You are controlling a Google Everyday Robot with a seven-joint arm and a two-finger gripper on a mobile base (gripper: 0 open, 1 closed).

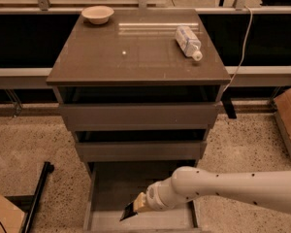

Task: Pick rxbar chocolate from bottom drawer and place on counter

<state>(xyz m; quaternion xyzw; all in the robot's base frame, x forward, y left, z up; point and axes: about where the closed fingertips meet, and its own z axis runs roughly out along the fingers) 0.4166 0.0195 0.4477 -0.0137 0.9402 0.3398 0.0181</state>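
Note:
The bottom drawer (115,186) is pulled out below two upper drawers, and its flat floor shows. My gripper (128,211) reaches in from the right on a white arm and sits low over the front part of the drawer floor, with its dark tip pointing down and left. I cannot make out the rxbar chocolate apart from that dark tip, so it may be hidden there. The counter (136,55) is the glossy grey-brown top of the cabinet.
A clear plastic bottle (189,41) lies on the counter's right side and a pale bowl (98,14) stands at its back left. A cardboard box (288,115) is on the floor at right, another (2,212) at lower left beside a black bar (36,198).

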